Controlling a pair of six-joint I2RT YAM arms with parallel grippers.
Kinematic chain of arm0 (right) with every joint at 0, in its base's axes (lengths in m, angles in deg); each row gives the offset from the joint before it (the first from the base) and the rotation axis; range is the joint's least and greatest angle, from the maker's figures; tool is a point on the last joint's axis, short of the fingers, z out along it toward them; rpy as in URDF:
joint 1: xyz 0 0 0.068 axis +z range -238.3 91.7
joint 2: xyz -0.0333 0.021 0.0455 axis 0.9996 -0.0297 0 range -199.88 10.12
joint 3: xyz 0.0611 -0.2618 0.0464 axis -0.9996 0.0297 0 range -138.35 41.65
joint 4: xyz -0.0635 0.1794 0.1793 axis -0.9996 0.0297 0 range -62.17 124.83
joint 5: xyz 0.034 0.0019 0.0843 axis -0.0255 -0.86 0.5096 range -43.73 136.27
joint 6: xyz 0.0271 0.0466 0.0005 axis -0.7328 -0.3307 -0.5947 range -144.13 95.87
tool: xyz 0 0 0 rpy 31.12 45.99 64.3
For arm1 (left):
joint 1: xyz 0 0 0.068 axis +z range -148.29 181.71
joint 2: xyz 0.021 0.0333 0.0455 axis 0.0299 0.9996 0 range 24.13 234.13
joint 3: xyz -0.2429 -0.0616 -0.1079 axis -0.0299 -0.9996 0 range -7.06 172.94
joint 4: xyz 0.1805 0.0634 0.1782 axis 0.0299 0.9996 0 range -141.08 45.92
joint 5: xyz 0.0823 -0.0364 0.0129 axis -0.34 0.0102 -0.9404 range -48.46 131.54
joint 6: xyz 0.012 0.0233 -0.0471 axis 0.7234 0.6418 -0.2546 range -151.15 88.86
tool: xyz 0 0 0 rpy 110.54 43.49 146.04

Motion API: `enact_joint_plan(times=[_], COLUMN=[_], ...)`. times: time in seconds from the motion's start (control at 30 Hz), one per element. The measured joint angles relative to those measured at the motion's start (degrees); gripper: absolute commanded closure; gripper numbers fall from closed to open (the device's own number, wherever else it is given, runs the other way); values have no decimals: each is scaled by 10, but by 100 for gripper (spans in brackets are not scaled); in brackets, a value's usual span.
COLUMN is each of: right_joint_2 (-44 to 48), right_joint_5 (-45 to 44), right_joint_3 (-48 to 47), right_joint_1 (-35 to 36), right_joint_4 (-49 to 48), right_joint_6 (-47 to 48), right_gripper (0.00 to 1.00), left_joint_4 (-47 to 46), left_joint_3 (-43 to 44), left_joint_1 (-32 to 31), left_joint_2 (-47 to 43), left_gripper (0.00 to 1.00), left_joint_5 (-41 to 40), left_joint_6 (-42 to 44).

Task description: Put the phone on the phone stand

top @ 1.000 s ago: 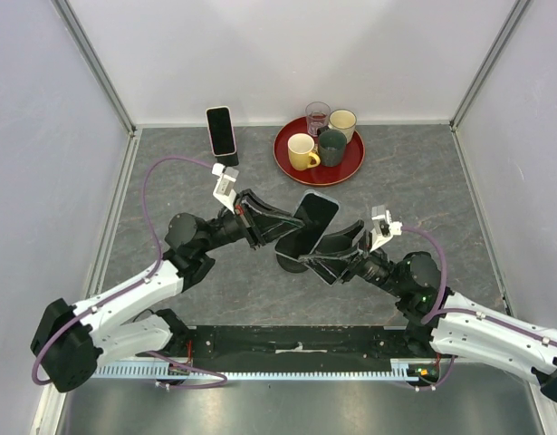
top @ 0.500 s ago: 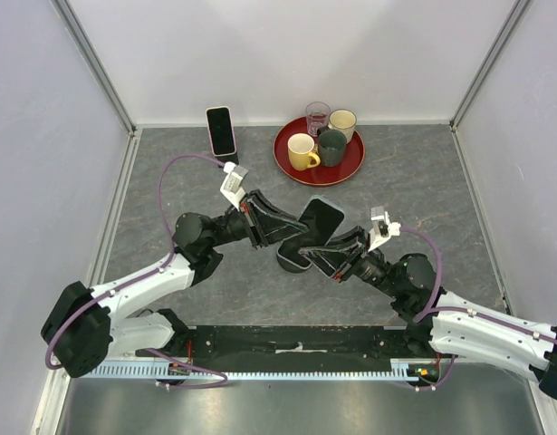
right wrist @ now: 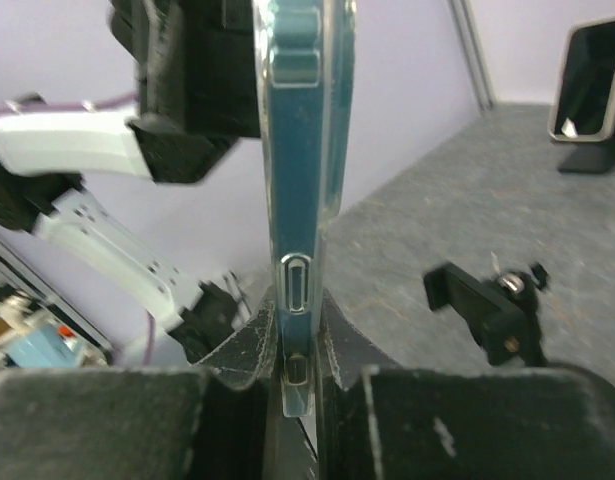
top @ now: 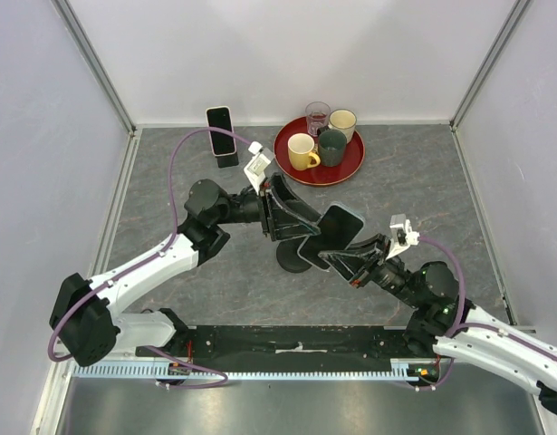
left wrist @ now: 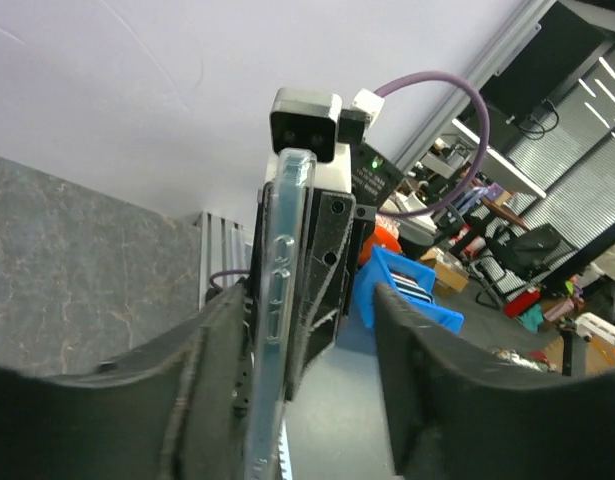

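Note:
The phone [top: 334,230], dark in a clear case, hangs tilted above the table between the two arms. My right gripper [top: 340,257] is shut on its lower end; in the right wrist view both pads press the phone's [right wrist: 302,150] flat faces at the gripper [right wrist: 299,352]. My left gripper [top: 305,237] is open around the phone's other end. In the left wrist view the phone [left wrist: 277,300] lies against the left finger [left wrist: 202,390], with a wide gap to the right one, at the gripper [left wrist: 312,400]. The black phone stand [top: 289,261] sits on the table just below, partly hidden [right wrist: 484,303].
A second phone [top: 221,130] stands propped on its own stand at the back left. A red tray [top: 292,165] at the back holds several cups, among them a yellow mug [top: 302,151] and a dark green one [top: 332,147]. Pale walls enclose the table.
My right gripper has shut on the phone and my left gripper has opened off it. Both arms and the phone have shifted to the right.

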Motion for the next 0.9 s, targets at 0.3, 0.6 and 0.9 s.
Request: enact_joint_plan(times=[0.3,0.6,0.9], right_joint_2=[54,19,2], right_joint_5=[26,123,139], right_joint_3=[-108,-154,-153], right_joint_1=[0,0,-1], right_joint_4=[290,372,390], right_joint_6=[76,105,106], right_gripper=[100,100,100], left_joint_4=[77,138,188], left_joint_3=[19,56,85], left_joint_1=[-2,-31,-48], left_joint_2=[11,36,48], left_gripper=[31,58,54], left_joint_5=[54,110,133], left_joint_6=[51,107,148])
